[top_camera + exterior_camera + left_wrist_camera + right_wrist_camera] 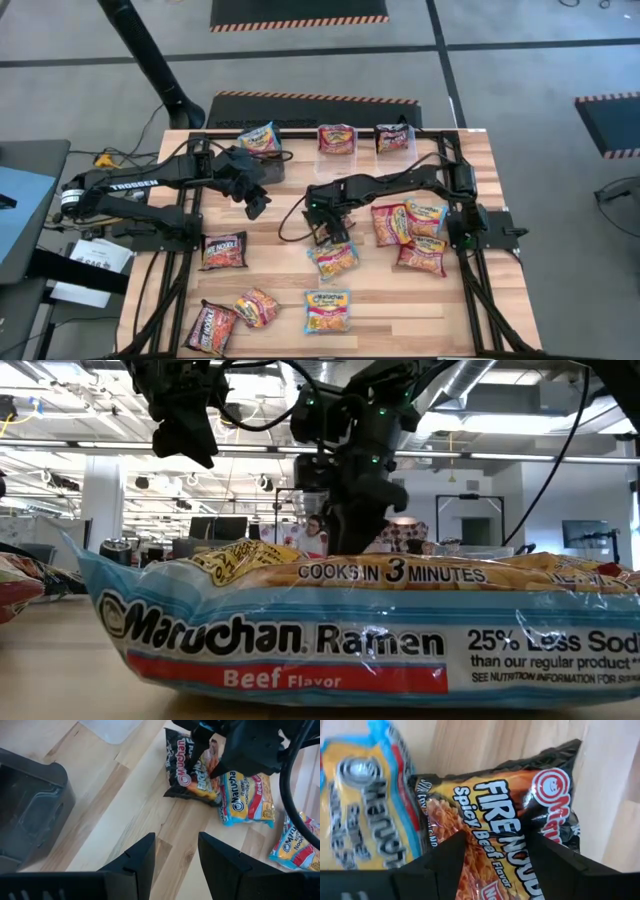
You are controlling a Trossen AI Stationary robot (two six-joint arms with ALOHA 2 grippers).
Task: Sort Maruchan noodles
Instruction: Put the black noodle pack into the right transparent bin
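Observation:
My right gripper (330,232) is open and points steeply down over a black/red Maruchan noodle packet (515,815) that lies flat on the table. Its fingers stand over the packet's middle. A light blue/yellow packet (365,805) lies right beside the black one. In the left wrist view the black packet (187,772) shows half under the right arm. My left gripper (175,857) hangs open above the table's left half (255,200), with nothing between its fingers. More noodle packets lie scattered: black/red (224,250), red/orange (257,307), light blue (326,310). My right gripper comes at the black/red packet's printed face (495,827) from above, with one finger over each side of its middle. Whether the fingertips touch the wrapper cannot be told. The packet lies flat on the table.
Two clear bins stand along the far edge, holding a red (337,138) and a black (393,138) packet. A black bin (30,810) stands near my left gripper. A cluster of packets (410,235) lies at the right.

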